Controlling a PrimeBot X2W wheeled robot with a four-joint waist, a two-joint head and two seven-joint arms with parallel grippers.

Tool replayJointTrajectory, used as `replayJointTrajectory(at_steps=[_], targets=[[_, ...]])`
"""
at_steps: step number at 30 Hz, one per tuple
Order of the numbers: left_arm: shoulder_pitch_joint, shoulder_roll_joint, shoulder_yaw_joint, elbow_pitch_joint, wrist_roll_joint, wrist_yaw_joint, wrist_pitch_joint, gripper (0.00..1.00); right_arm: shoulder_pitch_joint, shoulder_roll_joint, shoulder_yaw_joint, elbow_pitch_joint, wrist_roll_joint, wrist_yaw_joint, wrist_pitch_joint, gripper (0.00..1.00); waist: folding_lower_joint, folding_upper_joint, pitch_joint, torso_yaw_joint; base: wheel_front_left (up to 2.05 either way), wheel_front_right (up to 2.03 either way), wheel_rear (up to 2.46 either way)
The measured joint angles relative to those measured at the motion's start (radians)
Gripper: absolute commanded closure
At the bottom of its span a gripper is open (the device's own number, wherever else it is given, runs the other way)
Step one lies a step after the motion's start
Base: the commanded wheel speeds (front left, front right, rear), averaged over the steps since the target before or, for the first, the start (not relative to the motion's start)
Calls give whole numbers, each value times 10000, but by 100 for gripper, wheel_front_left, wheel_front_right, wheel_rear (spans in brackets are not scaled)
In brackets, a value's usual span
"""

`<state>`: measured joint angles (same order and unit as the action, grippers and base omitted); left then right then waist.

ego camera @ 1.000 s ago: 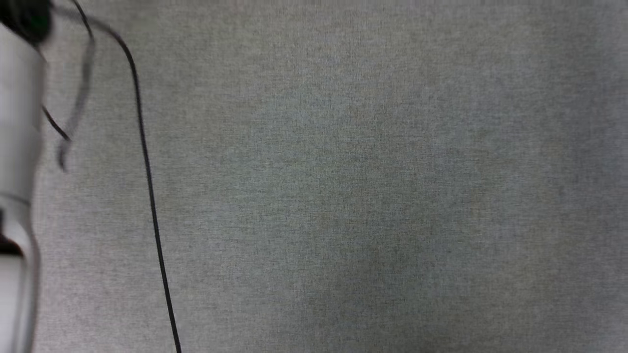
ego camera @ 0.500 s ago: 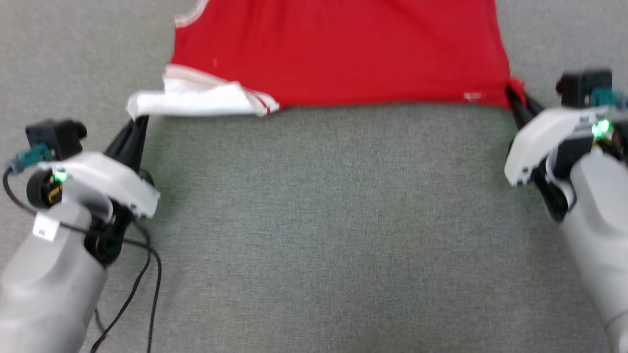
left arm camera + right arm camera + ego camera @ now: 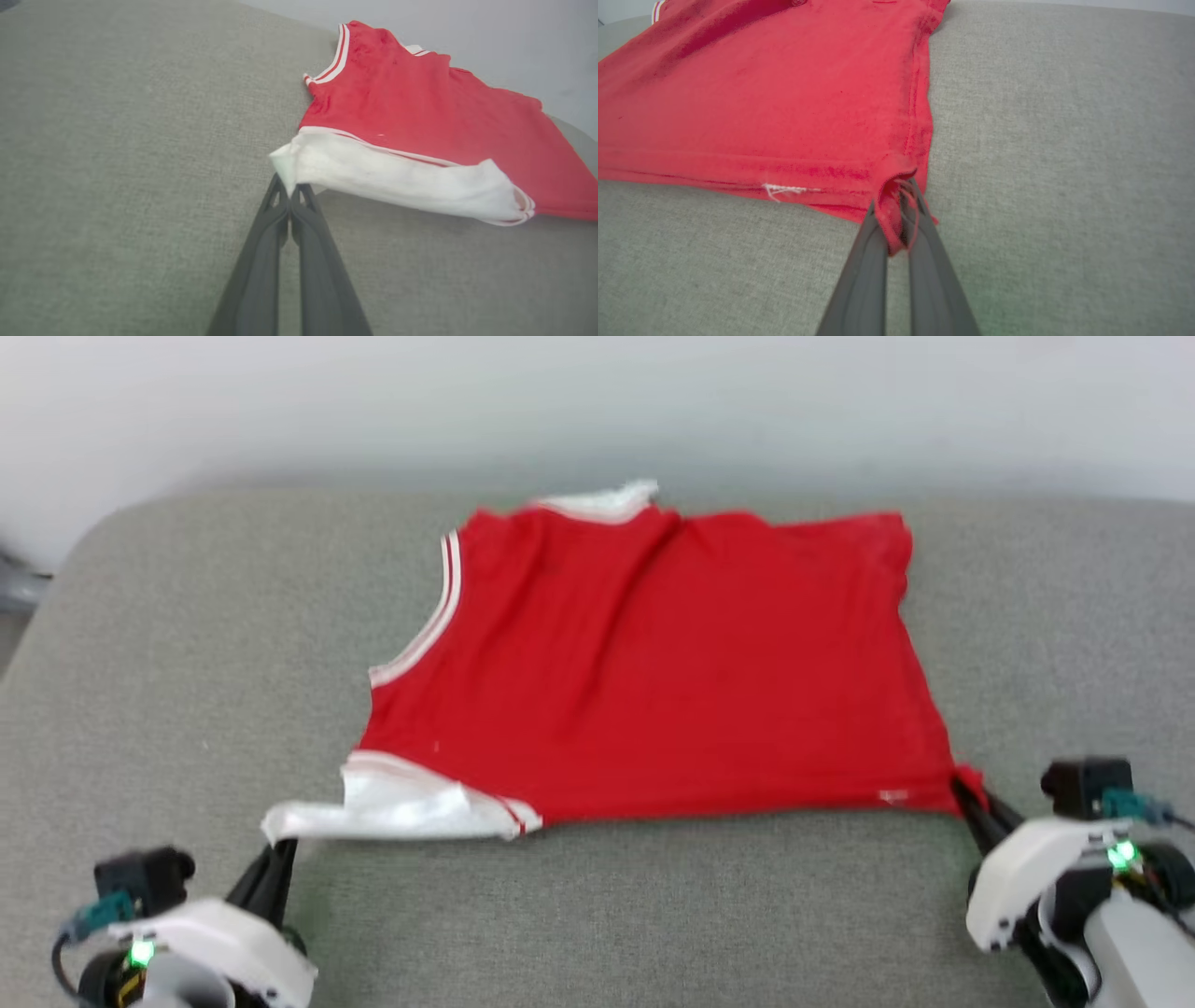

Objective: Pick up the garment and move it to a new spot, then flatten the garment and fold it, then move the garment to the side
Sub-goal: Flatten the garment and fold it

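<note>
So the red jersey point(image 3: 653, 672) is lying spread out on the grey cushion point(image 3: 187, 663), sitting toward the back edge by the pale wall point(image 3: 597, 392), and it's mostly flat with a few soft wrinkles running up near the collar end. Both pincers have hold of the near edge. The left gripper point(image 3: 290, 186) is clenched tight on the tip of the white sleeve point(image 3: 397, 177). The right gripper point(image 3: 896, 196) is pinched on the red hem corner point(image 3: 901, 175), with cloth bunched between its fingers.

I'd say this is the flattening bit, with the two corners held apart so the near edge runs fairly straight between them. The sleeve is a bit crumpled and flopped over on itself, so it isn't tidy yet.

My guess for the next move is both grippers opening to let go of the near edge. After that, the jersey should be left lying flat, with the fold still to come. The hands need to stay level, or the thing will skew.
</note>
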<state>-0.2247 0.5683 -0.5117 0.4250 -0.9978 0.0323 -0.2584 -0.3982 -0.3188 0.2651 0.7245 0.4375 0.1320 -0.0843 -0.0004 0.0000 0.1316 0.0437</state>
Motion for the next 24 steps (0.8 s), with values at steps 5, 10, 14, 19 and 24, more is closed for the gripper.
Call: replayJointTrajectory(at_steps=[5, 10, 14, 19, 24], targets=[[1622, 311, 79, -1248, -370, 752, 155, 100, 1797, -6, -556, -1394, -79, 0, 487, 100, 1, 1, -682, 69, 0, 0, 0], [3169, 554, 251, -2401, -855, 1469, 324, 100, 3558, 188, -1356, -3049, -430, 0, 1143, 100, 1, 0, -1123, 113, 0, 0, 0], [4028, 932, 221, -3252, -1085, 1889, 755, 100, 4937, 614, -2146, -4343, -648, 0, 1760, 100, 2, 0, -1313, 192, 0, 0, 0], [4767, 1536, 326, -4312, -1260, 2460, 1158, 100, 6224, 1066, -2775, -5965, -1018, 0, 2640, 100, 3, 1, -1382, 280, 0, 0, 0], [4583, 1866, 435, -5237, -955, 2681, 1193, 100, 6578, 1379, -3195, -7334, -1243, -2, 3613, 100, 4, 1, -1236, 334, 0, 0, 0]])
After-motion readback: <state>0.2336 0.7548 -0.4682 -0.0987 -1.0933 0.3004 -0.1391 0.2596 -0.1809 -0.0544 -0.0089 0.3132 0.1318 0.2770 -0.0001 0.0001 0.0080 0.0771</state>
